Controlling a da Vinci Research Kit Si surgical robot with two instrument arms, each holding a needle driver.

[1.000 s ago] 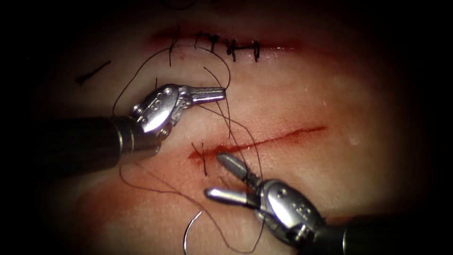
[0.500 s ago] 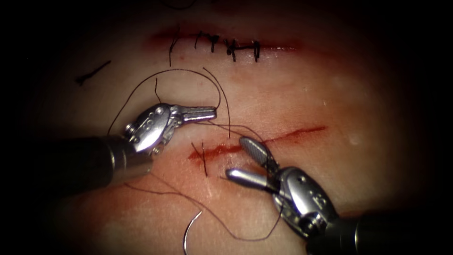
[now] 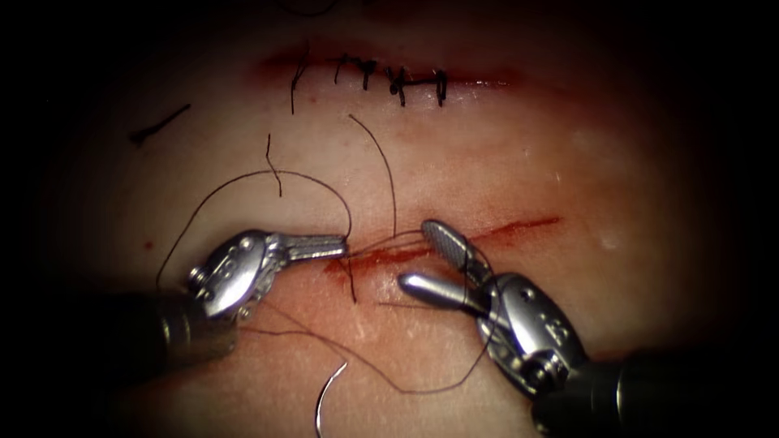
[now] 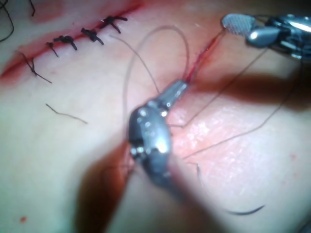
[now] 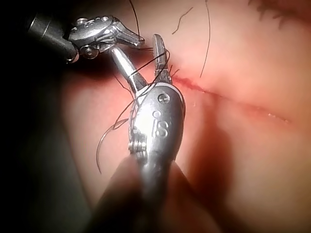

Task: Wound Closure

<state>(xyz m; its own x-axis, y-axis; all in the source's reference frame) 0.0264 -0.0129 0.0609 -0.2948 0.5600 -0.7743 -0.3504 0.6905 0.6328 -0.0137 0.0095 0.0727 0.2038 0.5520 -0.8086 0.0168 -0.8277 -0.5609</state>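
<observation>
Needle (image 3: 326, 396): a thin pale curve lying free on the tissue (image 3: 568, 178), below and to the right of the left tool (image 3: 345, 243) and well left of the right tool's shaft. It is not in the tissue and neither tool holds it. In the left wrist view it shows as a dark arc (image 4: 245, 211) beyond the tool's body.

Thread (image 3: 243, 182): dark and fine. One strand arcs in a wide loop above the left tool and comes down to its tip; further strands run from that tip across to the right tool (image 3: 423, 258), and a slack length sags below both tools toward the needle.

Left tool: jaws together, clamped on the thread at the left end of the cut (image 3: 487, 235).

Right tool: jaws apart, holding nothing, tips just beside the cut to the right of the left tool, with thread crossing between the two jaws; the right wrist view (image 5: 146, 60) shows the same.

Cut: a red slit, open along its length, with one stitch (image 3: 350, 276) at its left end just below the left tool's tip.

Surface: pale, moist tissue with red fluid (image 3: 300, 284) around the cut's left end. Above both tools lies a second cut closed by a stitch row (image 3: 389, 77). A loose thread piece (image 3: 158, 124) lies far above the left tool.
</observation>
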